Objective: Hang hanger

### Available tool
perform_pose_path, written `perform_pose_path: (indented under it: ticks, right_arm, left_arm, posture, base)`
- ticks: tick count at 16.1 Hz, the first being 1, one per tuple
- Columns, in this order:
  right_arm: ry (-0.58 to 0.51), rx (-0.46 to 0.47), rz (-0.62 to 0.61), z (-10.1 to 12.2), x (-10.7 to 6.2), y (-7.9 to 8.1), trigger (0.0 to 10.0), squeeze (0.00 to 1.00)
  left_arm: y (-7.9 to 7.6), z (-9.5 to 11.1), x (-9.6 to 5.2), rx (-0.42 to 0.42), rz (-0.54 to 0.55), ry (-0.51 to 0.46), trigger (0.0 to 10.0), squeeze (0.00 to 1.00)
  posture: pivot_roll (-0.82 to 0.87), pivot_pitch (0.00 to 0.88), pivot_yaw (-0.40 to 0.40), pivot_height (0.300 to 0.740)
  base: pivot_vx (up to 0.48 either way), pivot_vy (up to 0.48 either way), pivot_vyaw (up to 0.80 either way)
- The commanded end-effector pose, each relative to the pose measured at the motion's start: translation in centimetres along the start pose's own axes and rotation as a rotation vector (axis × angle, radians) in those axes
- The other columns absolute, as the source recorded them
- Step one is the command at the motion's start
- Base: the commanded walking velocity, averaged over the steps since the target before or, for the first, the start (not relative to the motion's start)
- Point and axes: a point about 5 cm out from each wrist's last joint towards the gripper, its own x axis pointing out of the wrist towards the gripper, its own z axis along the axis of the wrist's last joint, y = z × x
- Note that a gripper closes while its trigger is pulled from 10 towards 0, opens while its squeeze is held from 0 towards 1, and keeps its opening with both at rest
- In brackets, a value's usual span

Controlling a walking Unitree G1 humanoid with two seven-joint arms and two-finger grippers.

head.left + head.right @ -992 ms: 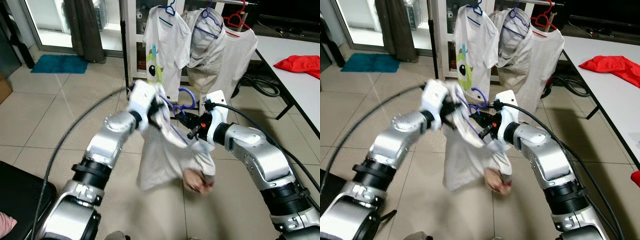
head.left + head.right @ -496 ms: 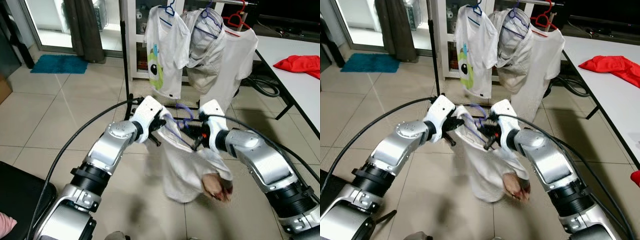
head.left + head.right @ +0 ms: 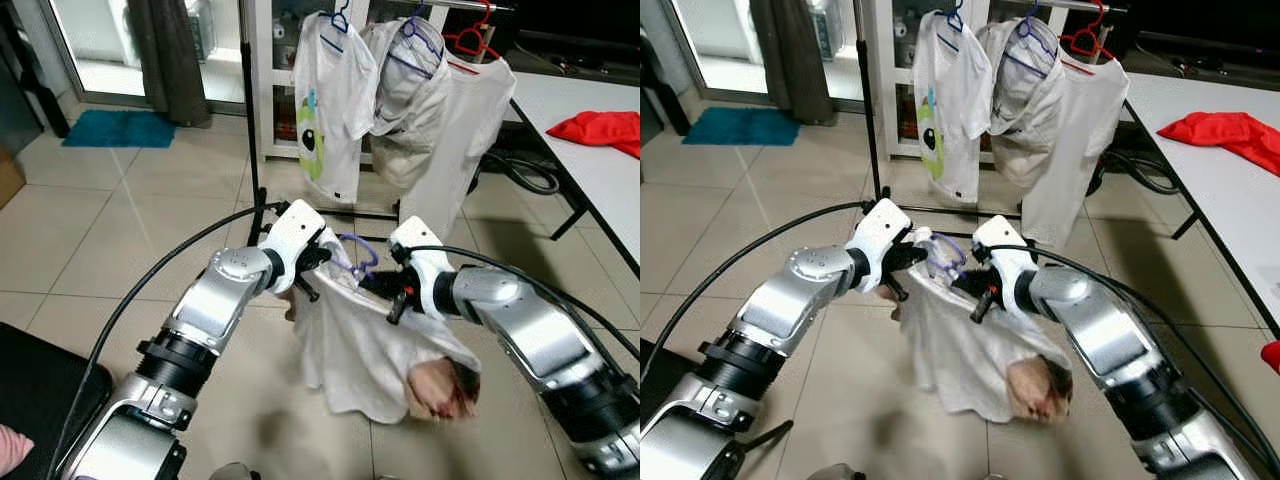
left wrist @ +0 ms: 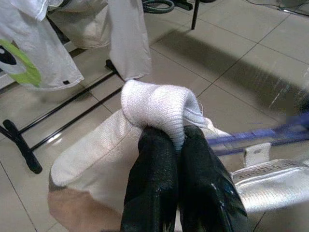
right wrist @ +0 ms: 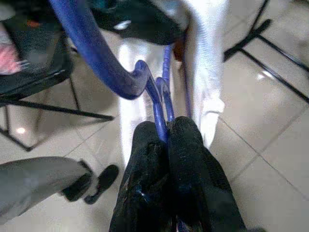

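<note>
In the left eye view, the two silver arms meet in the middle of the frame. Between them hangs a white cotton shirt (image 3: 360, 345) with a purple plastic hanger (image 3: 352, 262), low over the tiled floor (image 3: 120, 200). The left gripper (image 3: 318, 262) and the right gripper (image 3: 385, 290) sit at the two sides of the hanger. At the top of the frame stands a black metal clothes rack (image 3: 250, 120) with three pale shirts (image 3: 400, 90) already hung.

In the left wrist view, the left gripper (image 4: 176, 145) is clenched on a fold of the white shirt.

In the right wrist view, the right gripper (image 5: 166, 133) is clamped tight on the thin purple hanger wire.

The step looks like fitting the hanger into the shirt's collar. Next the arms likely need to lift the hook up high and over the rail.
</note>
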Motion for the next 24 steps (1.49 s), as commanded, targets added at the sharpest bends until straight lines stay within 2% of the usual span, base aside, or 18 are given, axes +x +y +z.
perform_pose_path:
  ticks: [1,5,6,7,8,9,11,14,16,19,21,22,23,24]
  right_arm:
    - [-0.081,-0.032,0.062,1.4,-0.4,0.6,10.0,0.00]
    - [-0.151,0.007,0.107,2.0,-0.9,0.7,10.0,0.00]
    - [-0.152,0.009,0.111,2.0,-0.9,0.8,10.0,0.00]
    - [-0.151,0.010,0.113,2.0,-0.9,0.8,10.0,0.00]
    - [-0.150,0.010,0.115,1.9,-0.9,0.9,10.0,0.00]
    - [-0.147,0.012,0.116,1.8,-0.8,0.9,10.0,0.00]
    - [-0.140,0.014,0.114,1.7,-0.8,0.8,10.0,0.00]
    - [-0.118,0.021,0.092,1.4,-0.8,0.5,10.0,0.00]
    - [-0.102,0.033,0.071,1.1,-0.8,0.2,10.0,0.00]
    - [-0.107,0.052,0.041,1.1,-0.8,-0.4,10.0,0.00]
    - [-0.117,0.060,0.033,1.2,-0.9,-0.6,10.0,0.00]
    - [-0.126,0.077,0.012,1.3,-1.1,-1.2,10.0,0.00]
    - [-0.128,0.081,0.006,1.3,-1.1,-1.3,10.0,0.00]
    - [-0.130,0.085,0.002,1.3,-1.2,-1.5,10.0,0.00]
  left_arm:
    - [-0.3,0.2,0.0,0.022,-0.006,0.008,0.0,0.00]
    - [0.0,-0.1,-0.1,0.025,-0.012,0.014,0.0,0.00]
    - [-0.1,0.3,-0.2,0.012,-0.025,-0.026,10.0,0.00]
    - [-0.2,0.7,-0.2,-0.035,-0.045,-0.059,10.0,0.00]
    - [-0.5,0.8,-0.4,-0.058,-0.090,-0.069,10.0,0.78]
    - [-0.7,0.9,-0.5,-0.061,-0.125,-0.075,10.0,1.00]
    - [-1.2,0.6,-0.8,-0.065,-0.185,-0.052,10.0,1.00]
    - [-1.0,0.2,-1.3,-0.059,-0.204,-0.036,10.0,1.00]
    - [-0.4,0.1,-1.9,-0.061,-0.208,-0.034,10.0,1.00]
    - [1.5,-0.4,-3.7,-0.060,-0.196,-0.035,10.0,1.00]
    - [2.4,-0.5,-4.3,-0.067,-0.164,-0.041,10.0,1.00]
    - [3.2,-0.4,-5.4,-0.066,-0.161,-0.072,10.0,1.00]
    - [3.3,-0.4,-5.7,-0.060,-0.166,-0.082,10.0,1.00]
    - [3.1,0.1,-6.3,-0.053,-0.207,-0.133,10.0,1.00]
  posture:
    - [-0.09,0.000,-0.074,0.740]
    - [-0.09,0.000,-0.077,0.740]
    - [-0.09,0.000,-0.079,0.740]
    - [-0.09,0.000,-0.080,0.740]
    - [-0.09,0.000,-0.082,0.740]
    - [-0.09,0.000,-0.082,0.740]
    - [-0.09,0.000,-0.083,0.740]
    - [-0.09,0.000,-0.085,0.740]
    - [-0.09,0.000,-0.087,0.740]
    - [-0.09,0.000,-0.089,0.740]
    - [-0.08,0.000,-0.092,0.740]
    - [-0.08,0.000,-0.098,0.740]
    - [-0.08,0.000,-0.098,0.740]
    - [-0.07,0.000,-0.100,0.740]
  base:
    - [0.000,0.000,0.00]
    - [0.000,0.000,0.00]
    - [0.000,0.000,0.00]
    - [0.000,0.000,0.00]
    - [0.000,0.000,0.00]
    - [0.000,0.000,0.00]
    - [0.000,0.000,0.00]
    - [0.000,0.000,0.00]
    - [0.000,0.000,0.00]
    - [0.000,0.000,0.00]
    - [0.000,0.000,0.00]
    - [0.000,0.000,0.00]
    - [0.000,0.000,0.00]
    - [0.000,0.000,0.00]
